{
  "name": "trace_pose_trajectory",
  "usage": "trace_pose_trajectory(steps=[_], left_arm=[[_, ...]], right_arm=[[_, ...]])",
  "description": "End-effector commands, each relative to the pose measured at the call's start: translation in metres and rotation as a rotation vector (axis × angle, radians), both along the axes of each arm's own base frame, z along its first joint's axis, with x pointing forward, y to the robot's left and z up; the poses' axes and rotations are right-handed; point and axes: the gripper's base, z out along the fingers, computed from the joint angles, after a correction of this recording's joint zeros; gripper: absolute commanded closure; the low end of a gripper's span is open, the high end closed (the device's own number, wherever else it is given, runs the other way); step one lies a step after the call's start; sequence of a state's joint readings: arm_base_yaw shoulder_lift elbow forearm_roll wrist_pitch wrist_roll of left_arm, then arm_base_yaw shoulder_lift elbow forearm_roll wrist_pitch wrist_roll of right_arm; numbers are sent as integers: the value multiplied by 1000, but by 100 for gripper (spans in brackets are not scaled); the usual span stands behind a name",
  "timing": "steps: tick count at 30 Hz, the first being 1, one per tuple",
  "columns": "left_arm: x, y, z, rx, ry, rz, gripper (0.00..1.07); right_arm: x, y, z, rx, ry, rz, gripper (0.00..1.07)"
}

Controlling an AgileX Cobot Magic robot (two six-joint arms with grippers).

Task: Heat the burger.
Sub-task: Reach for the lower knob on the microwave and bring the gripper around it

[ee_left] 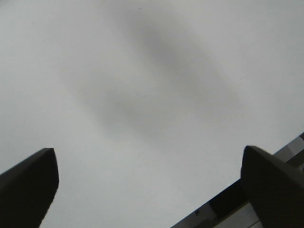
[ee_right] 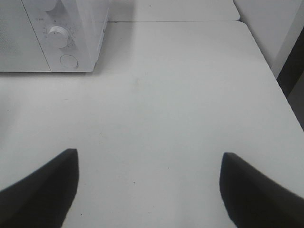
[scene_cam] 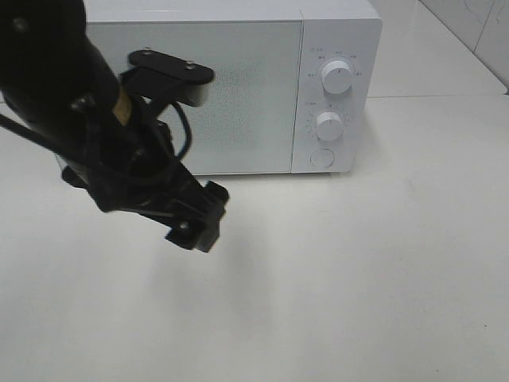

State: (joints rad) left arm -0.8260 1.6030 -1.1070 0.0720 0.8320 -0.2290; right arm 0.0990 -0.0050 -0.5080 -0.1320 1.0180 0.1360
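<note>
The burger is out of view in every frame. A white microwave (scene_cam: 231, 87) stands at the back of the table with its frosted door shut. My left gripper (scene_cam: 197, 231) hangs over the bare white table just in front of the door, left of centre. In the left wrist view its gripper (ee_left: 152, 190) is open, with only tabletop and shadow between the dark fingers (ee_left: 33, 180). The right gripper (ee_right: 149, 185) is open too, over bare table, with the microwave (ee_right: 57, 33) ahead of it. The right arm does not show in the exterior high view.
The microwave's panel carries two white knobs (scene_cam: 337, 77) (scene_cam: 328, 125) and a round button (scene_cam: 321, 157). White tabletop (scene_cam: 358, 278) spreads in front and to the right. The table's right edge (ee_right: 280, 80) drops off beside a wall.
</note>
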Motion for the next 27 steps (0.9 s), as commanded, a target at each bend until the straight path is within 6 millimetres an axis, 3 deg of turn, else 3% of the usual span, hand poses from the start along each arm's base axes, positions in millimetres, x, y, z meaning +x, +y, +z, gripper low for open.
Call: trace_pose_trajectory(steps=[1, 2, 7, 9, 10, 13, 15, 18, 19, 23, 27], left_arm=[[14, 35, 6, 48, 75, 105, 6], [14, 35, 6, 48, 75, 105, 6], [30, 85, 7, 85, 233, 256, 6], [33, 93, 7, 84, 258, 280, 6], [38, 109, 7, 81, 289, 319, 6], [40, 115, 7, 81, 303, 337, 6], [45, 145, 7, 96, 359, 413, 6], [46, 152, 7, 101, 377, 432, 6], [47, 166, 7, 104, 401, 471, 6], [36, 197, 9, 70, 387, 569, 6], [20, 215, 10, 29, 355, 658, 6]], right_arm=[[-3, 0, 0, 5, -33, -4, 31], [-3, 0, 0, 5, -33, -4, 31], [-3, 0, 0, 5, -33, -4, 31], [-3, 0, 0, 5, -33, -4, 31], [-3, 0, 0, 5, -33, -4, 31], [-3, 0, 0, 5, -33, -4, 31], [-3, 0, 0, 5, -33, -4, 31], [-3, 0, 0, 5, -33, -4, 31], [-3, 0, 0, 5, -33, -4, 31], [-3, 0, 0, 5, -33, -4, 31], [-3, 0, 0, 5, -33, -4, 31]])
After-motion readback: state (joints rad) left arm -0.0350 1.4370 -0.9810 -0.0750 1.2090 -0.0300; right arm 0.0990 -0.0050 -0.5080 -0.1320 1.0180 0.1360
